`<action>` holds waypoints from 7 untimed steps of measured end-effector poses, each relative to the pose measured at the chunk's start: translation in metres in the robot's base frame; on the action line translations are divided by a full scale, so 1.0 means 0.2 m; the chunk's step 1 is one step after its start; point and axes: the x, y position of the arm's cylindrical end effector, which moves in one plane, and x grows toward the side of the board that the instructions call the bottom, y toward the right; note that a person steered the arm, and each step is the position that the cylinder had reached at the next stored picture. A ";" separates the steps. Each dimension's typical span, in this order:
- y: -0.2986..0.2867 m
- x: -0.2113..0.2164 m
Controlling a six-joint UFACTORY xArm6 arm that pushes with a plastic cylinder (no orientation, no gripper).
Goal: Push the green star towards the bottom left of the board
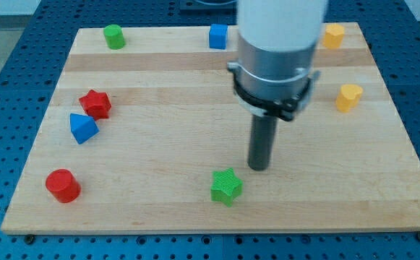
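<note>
The green star lies on the wooden board near the view's bottom, a little right of centre. My tip is just up and to the right of the star, a small gap apart from it. The rod hangs from the large white and grey arm body at the view's top.
A red cylinder sits at the bottom left. A red star and a blue block lie at the left. A green cylinder, a blue cube and a yellow block line the top edge. Another yellow block sits at the right.
</note>
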 end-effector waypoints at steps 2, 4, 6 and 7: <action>0.02 0.06; -0.10 0.10; -0.19 0.22; -0.40 0.22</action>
